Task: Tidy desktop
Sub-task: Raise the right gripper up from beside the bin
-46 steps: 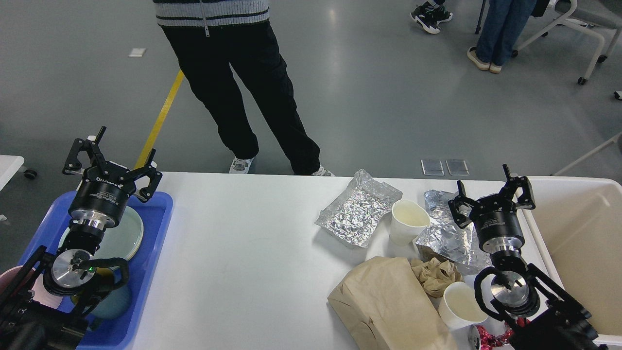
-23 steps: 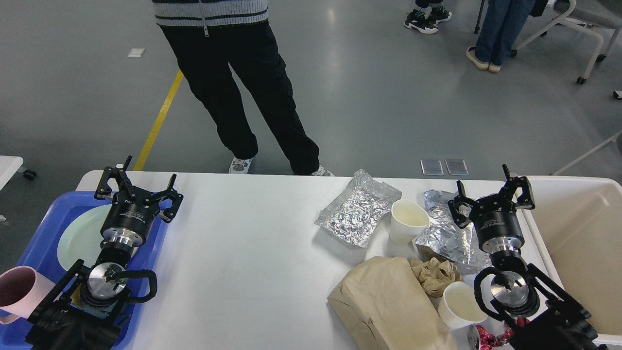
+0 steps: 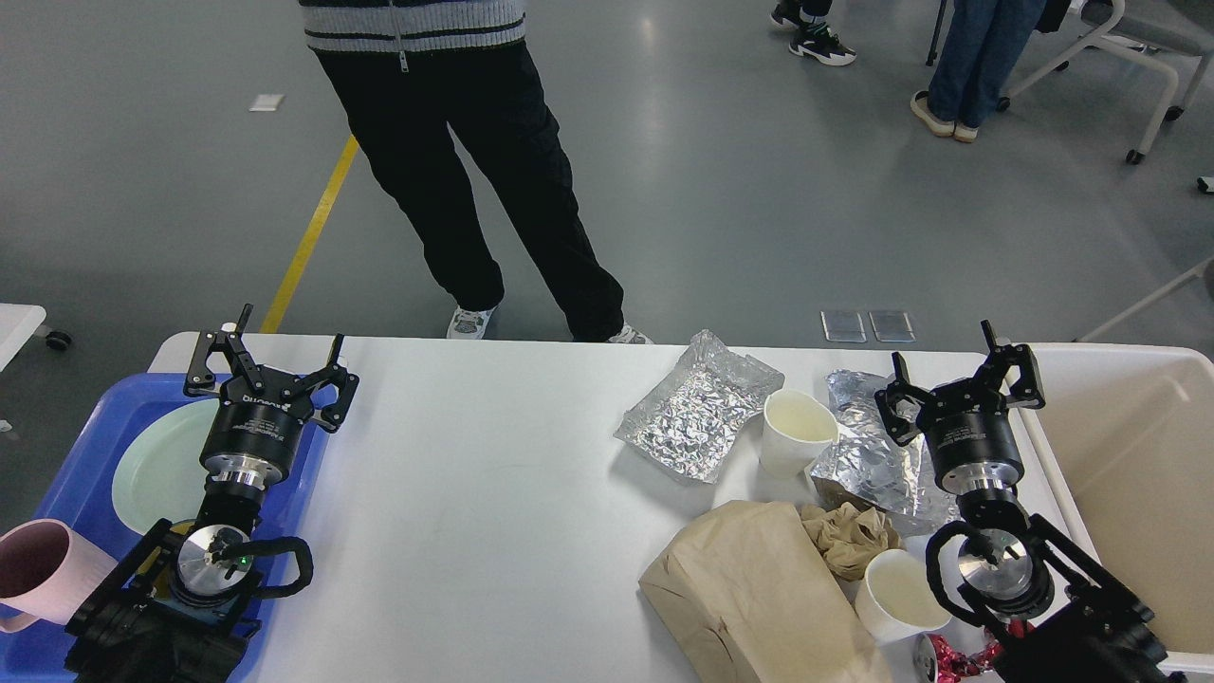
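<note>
The white desktop [image 3: 474,493] spans the view. On its right side lie a flat foil sheet [image 3: 697,406], a white paper cup [image 3: 797,433], crumpled foil [image 3: 868,455], a brown paper bag [image 3: 759,598], a crumpled brown napkin [image 3: 849,536] and a second white cup [image 3: 896,593]. My left gripper [image 3: 268,365] is open and empty above the right edge of the blue tray [image 3: 85,474]. My right gripper [image 3: 960,379] is open and empty above the crumpled foil.
The blue tray holds a pale green plate [image 3: 161,465] and a pink mug [image 3: 38,574]. A cream bin [image 3: 1129,474] stands at the right. A red wrapper [image 3: 958,655] lies at the front. A person [image 3: 474,171] stands behind the table.
My left arm moved down and slightly sideways, staying over the tray's right part. My right arm has not moved.
</note>
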`<state>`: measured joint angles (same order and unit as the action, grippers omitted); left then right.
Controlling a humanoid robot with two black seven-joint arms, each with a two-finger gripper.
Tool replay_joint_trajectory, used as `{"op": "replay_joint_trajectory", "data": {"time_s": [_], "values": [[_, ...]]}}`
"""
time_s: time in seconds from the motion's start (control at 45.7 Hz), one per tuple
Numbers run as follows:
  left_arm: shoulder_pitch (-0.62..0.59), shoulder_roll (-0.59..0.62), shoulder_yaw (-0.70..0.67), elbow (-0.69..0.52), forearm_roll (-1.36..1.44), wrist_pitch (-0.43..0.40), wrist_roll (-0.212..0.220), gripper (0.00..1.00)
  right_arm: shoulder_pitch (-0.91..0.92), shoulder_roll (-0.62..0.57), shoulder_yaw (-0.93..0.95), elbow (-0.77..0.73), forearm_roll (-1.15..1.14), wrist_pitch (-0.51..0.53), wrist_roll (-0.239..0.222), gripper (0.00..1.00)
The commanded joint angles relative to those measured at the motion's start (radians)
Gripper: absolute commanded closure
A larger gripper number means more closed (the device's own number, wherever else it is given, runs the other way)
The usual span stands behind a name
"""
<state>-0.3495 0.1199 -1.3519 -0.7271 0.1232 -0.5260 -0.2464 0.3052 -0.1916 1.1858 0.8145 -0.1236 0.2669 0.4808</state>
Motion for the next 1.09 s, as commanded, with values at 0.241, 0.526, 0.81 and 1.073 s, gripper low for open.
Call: {"op": "replay_joint_trajectory", "data": {"time_s": [0.241, 0.526, 0.81, 1.073], "values": [[-0.002, 0.0, 0.0, 0.008, 0.0, 0.0, -0.001, 0.04, 0.0, 0.0, 0.0, 0.0, 0.001, 0.0, -0.001, 0.0], [-0.002, 0.0, 0.0, 0.008, 0.0, 0.0, -0.001, 0.04, 0.0, 0.001, 0.0, 0.0, -0.001, 0.0, -0.001, 0.0], [-0.002, 0.0, 0.0, 0.008, 0.0, 0.0, -0.001, 0.04, 0.0, 0.0, -0.002, 0.0, -0.001, 0.002, -0.001, 0.0], [-0.002, 0.0, 0.0, 0.008, 0.0, 0.0, -0.001, 0.04, 0.0, 0.001, 0.003, -0.002, -0.001, -0.002, 0.001, 0.0]]}}
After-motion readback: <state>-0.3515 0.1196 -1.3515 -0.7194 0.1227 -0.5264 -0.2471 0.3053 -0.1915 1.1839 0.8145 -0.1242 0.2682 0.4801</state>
